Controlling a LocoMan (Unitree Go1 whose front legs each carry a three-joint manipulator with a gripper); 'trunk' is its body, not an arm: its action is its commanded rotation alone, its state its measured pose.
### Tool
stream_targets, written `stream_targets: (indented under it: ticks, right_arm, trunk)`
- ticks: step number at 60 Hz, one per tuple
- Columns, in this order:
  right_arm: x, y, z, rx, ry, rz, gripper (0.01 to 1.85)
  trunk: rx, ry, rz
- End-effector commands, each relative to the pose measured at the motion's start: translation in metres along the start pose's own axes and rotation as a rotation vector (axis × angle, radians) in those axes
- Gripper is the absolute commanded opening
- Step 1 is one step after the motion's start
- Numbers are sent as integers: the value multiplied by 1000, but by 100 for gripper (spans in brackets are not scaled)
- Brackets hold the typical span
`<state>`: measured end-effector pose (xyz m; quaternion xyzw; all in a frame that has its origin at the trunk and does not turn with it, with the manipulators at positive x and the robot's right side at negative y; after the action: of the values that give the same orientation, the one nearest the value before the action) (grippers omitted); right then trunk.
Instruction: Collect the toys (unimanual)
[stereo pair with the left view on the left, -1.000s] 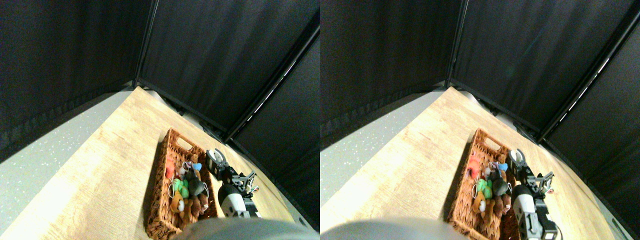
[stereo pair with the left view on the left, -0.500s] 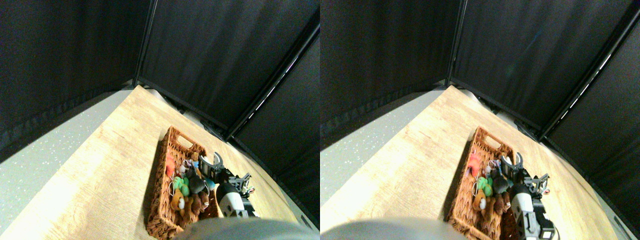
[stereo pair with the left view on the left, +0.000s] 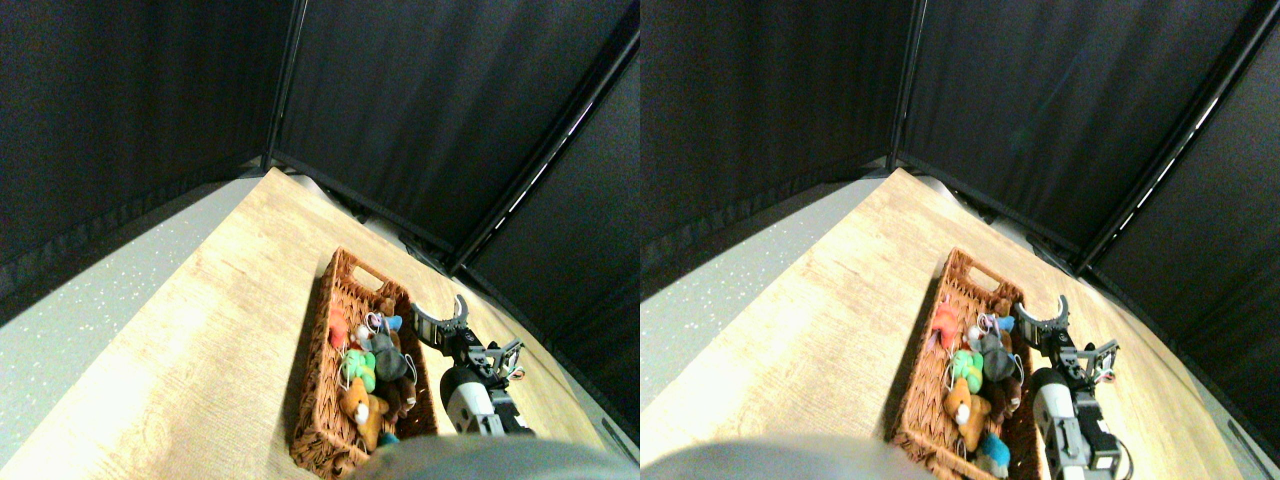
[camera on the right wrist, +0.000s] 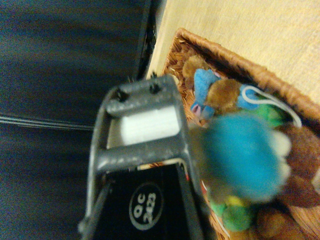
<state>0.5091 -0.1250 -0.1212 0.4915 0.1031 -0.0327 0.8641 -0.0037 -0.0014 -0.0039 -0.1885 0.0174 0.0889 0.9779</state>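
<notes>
Brown woven wicker basket sits on the pale wood-grain tabletop and already holds the small plush keychain toys: red, green, grey, an orange-brown bear, and a scrap of blue at the near end. No toy is visible on the table outside it.

In the wrist view a blurred blue plush hangs right beside the jaw frame, over the basket's contents; you cannot tell from this whether it is free or snagged on the jaw.

Right black-grey two-jaw gripper stands spread wide, nothing between the jaws in the stereo view. It sits just outside the basket's right rim, jaws tilted up and away, arm reaching in from the lower right.

Judgement: a release step. To do it well, keep the jaws apart, lift straight clear of the rim, and confirm no metal loop is caught before you swing away. Avoid dragging across the wicker edge; it could tip or shift the basket
</notes>
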Motion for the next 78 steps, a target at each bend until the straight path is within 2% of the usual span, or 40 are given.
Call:
stream_targets:
  ticks: [1, 4, 11, 16, 32, 39, 46, 52, 73, 78]
  right_arm:
    - [1, -2, 33, -6, -87, 53, 50]
    - [1, -6, 41, 24, -121, 47, 43]
    - [-5, -17, 61, -37, -205, 55, 34]
    - [-15, -24, 72, -42, -277, 17, 26]
    - [-30, -54, 84, 17, -364, 18, 6]
    - [-39, -65, 87, 3, -426, -28, 6]
    - [-45, -72, 88, 21, -450, -26, 6]
    - [-50, -78, 91, -19, -457, -32, 6]
    - [-70, -86, 95, 19, -506, -48, 6]
    - [-74, -88, 99, 8, -514, -46, 6]
  trunk:
    - [24, 21, -10]
    - [34, 20, -17]
    - [63, 26, -38]
    - [83, 29, -52]
    - [130, 40, -80]
    - [146, 42, -92]
    - [171, 47, -109]
    - [184, 44, -119]
    - [230, 27, -159]
    - [234, 32, -165]
